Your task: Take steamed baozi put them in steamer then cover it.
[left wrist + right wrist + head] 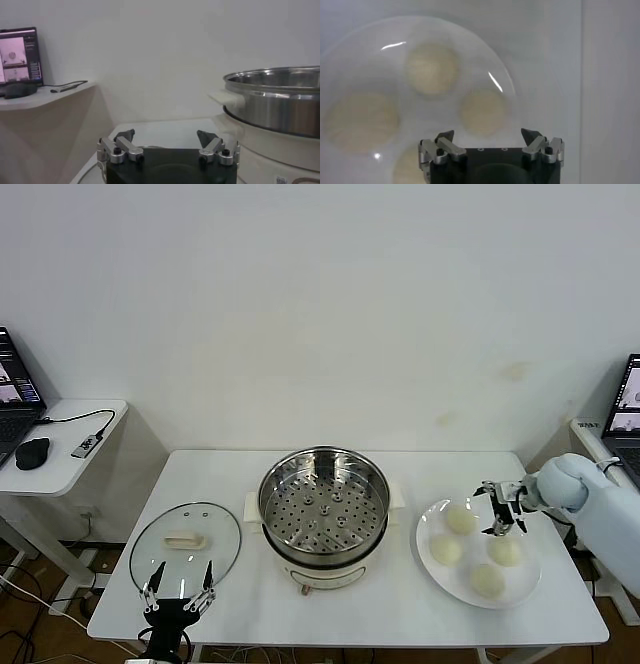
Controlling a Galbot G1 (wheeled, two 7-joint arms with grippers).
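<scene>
We find the right arm reaching in from the right side of the head view, its white forearm angled toward the centre and its wrist bent downward. The right gripper points down with its jaws spread wide and nothing between them; the right wrist view confirms both fingertips apart and free. The left arm is low at the near left edge of the surface, only its end showing. The left gripper points forward, jaws likewise fully spread and holding nothing, with its fingertips clear in the left wrist view.
</scene>
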